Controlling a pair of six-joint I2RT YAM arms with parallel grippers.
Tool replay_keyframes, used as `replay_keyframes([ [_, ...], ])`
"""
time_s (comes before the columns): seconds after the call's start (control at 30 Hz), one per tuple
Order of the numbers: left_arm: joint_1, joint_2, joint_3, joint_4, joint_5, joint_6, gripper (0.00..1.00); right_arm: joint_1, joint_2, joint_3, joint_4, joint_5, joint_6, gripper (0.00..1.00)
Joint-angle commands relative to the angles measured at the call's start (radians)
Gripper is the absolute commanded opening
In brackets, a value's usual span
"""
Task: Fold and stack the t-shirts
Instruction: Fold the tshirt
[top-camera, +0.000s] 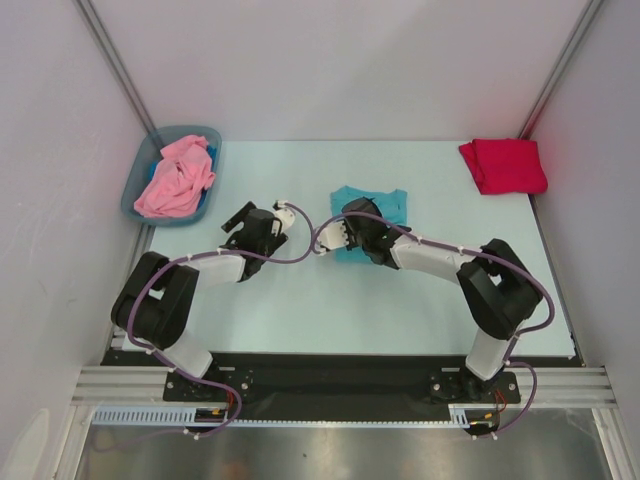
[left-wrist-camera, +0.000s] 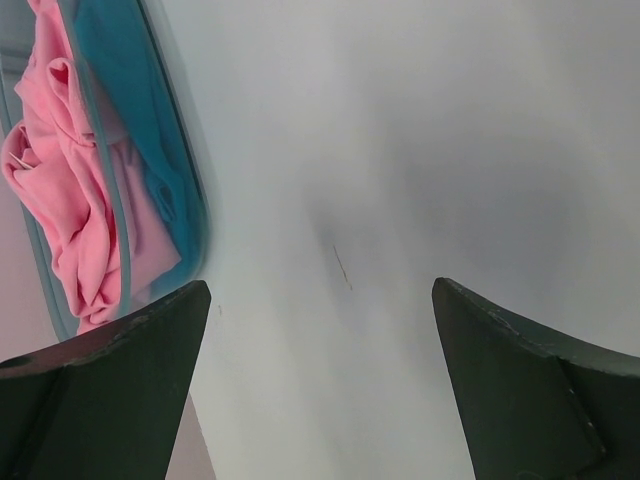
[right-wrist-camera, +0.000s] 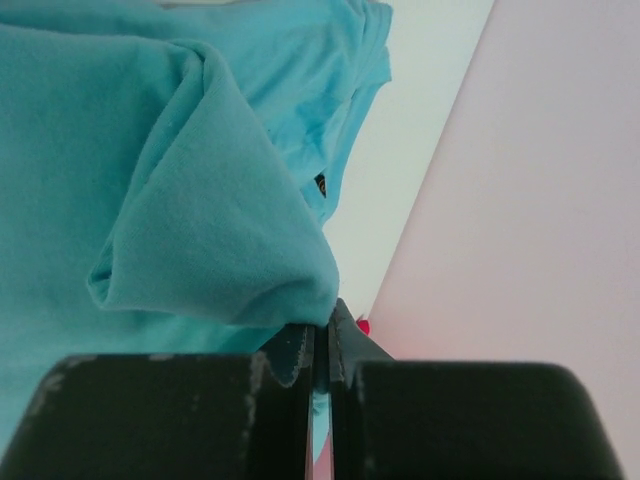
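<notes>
The pale table (top-camera: 300, 310) carries everything. At its middle, a little toward 12 o'clock, the teal t-shirt (top-camera: 385, 205) lies rumpled and part-folded under the right arm's wrist. Its visible cloth seems to run along the 9-to-3 line, though the arm hides much of it. The grey-blue bin (top-camera: 134, 196) stands at 10 o'clock with the pink t-shirt (top-camera: 175, 175) heaped inside, and the red t-shirt (top-camera: 503, 165) lies folded at 2 o'clock, well apart from both. The right gripper (right-wrist-camera: 322, 345) is directly on the teal shirt, its fingers pressed together and pinching a raised fold of cloth over the shirt's far side. From that pinch the rest of the shirt spreads back toward the near side, so carrying the fold across likely means travelling that way. The left gripper (top-camera: 240, 220) hovers at 9 o'clock of the shirt, just beside it, fingers spread wide on nothing and pointing down at the bare table. The right arm is therefore the nearer one.
</notes>
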Motion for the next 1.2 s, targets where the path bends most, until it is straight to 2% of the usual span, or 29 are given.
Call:
replay_keyframes([
  [0.0, 0.005, 0.006, -0.003, 0.033, 0.006, 0.011, 1.0, -0.016, 0.029, 0.051, 0.127, -0.007, -0.039, 0.0],
  [1.17, 0.003, 0.018, -0.004, 0.042, -0.001, 0.019, 1.0, -0.094, 0.251, 0.195, 0.23, -0.018, -0.074, 0.01],
])
